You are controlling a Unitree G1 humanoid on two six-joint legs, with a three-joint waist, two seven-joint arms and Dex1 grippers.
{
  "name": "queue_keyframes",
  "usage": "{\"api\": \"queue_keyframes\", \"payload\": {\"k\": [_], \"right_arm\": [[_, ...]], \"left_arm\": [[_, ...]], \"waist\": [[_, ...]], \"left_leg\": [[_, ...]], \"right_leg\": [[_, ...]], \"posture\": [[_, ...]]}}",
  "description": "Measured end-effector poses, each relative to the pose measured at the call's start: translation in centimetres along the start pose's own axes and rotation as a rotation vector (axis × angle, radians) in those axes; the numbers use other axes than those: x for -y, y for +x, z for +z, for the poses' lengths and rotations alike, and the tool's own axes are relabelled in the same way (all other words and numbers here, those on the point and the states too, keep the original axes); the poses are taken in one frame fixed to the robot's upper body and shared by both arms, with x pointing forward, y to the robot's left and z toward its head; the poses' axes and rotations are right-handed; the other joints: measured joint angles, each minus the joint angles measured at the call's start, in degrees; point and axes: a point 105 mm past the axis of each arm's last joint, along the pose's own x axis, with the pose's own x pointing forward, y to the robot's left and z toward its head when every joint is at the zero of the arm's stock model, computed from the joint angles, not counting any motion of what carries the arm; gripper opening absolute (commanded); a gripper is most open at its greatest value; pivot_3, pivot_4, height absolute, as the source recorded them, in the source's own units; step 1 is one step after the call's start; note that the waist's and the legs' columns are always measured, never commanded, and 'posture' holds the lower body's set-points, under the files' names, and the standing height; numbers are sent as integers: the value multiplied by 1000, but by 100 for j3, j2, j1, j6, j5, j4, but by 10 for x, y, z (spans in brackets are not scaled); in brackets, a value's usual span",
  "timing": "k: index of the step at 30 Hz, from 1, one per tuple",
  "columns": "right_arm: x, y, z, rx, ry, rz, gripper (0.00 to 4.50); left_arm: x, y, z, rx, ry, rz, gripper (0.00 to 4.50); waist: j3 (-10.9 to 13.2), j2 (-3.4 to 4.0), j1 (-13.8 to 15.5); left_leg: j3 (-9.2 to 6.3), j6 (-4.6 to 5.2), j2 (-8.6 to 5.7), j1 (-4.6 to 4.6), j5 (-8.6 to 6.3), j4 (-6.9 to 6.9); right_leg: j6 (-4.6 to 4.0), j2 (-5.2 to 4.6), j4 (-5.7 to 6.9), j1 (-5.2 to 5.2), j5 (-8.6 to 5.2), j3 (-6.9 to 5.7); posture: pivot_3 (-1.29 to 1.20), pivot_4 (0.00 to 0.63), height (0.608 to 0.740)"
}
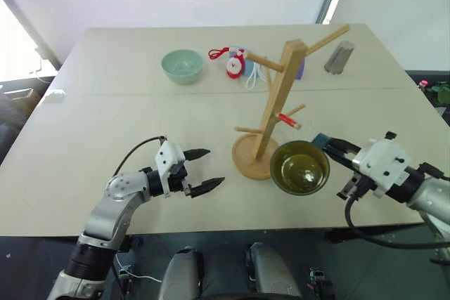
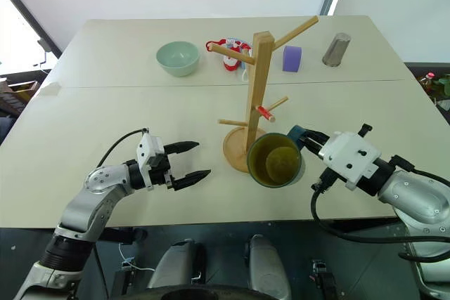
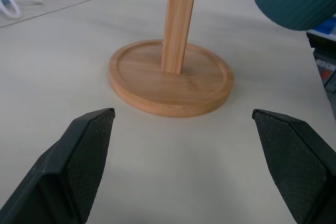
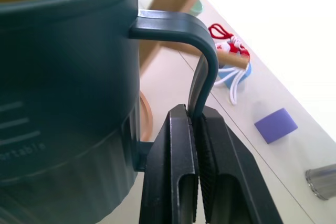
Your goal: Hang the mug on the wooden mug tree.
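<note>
A pale table [image 1: 105, 124] stood before white walls. The right gripper [image 4: 195, 124] was clamped on the mug [image 2: 275, 161] handle, beside the mug tree [image 2: 254, 96] base, hiding part of its right rim. The left gripper [image 1: 204, 170] stood open, facing that base.

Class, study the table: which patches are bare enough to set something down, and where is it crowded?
Bare: the table's near-left stretch, between the left edge and the open left gripper, and the right side below the grey tumbler. Crowded: around the wooden mug tree, where the right gripper holds the mug, and the far row from green bowl to purple block.
</note>
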Motion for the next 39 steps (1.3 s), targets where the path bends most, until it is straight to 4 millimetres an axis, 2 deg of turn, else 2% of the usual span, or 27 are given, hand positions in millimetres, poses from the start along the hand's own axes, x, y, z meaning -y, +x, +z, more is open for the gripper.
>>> {"api": "queue_keyframes", "payload": {"k": [6, 10, 14, 22, 39], "right_arm": [[-4, 3, 25, 29, 5, 6, 24], [-3, 5, 31, 28, -6, 4, 24], [2, 8, 36, 36, -7, -8, 24], [4, 16, 42, 50, -18, 3, 24], [6, 38, 33, 6, 28, 43, 24]], "left_arm": [[1, 4, 15, 54, -14, -76, 4500], [3, 5, 35, 97, -41, -146, 4500], [7, 2, 65, 140, -16, -220, 4500], [16, -1, 88, 157, -4, -274, 4500], [15, -2, 93, 165, 5, -221, 4500]], "waist": [[1, -2, -3], [3, -6, -5], [3, -7, -8], [6, -12, -12], [11, -20, -11]], "left_leg": [[-1, 0, 0, 1, 0, 2], [-2, 0, 0, -2, 0, 2], [-2, 0, -4, -1, 0, 2], [-2, 0, -5, -1, 0, 2], [-2, 0, -5, -2, 0, 2]], "right_leg": [[0, 1, 0, 1, 0, -2], [0, 3, 0, -1, 0, -3], [0, 5, 0, 0, 0, -3], [0, 9, 0, 0, 0, -3], [0, 8, 0, -1, 0, -3]], "posture": [[0, 150, 740], [0, 150, 740], [0, 150, 740], [0, 150, 740], [0, 150, 740]]}}
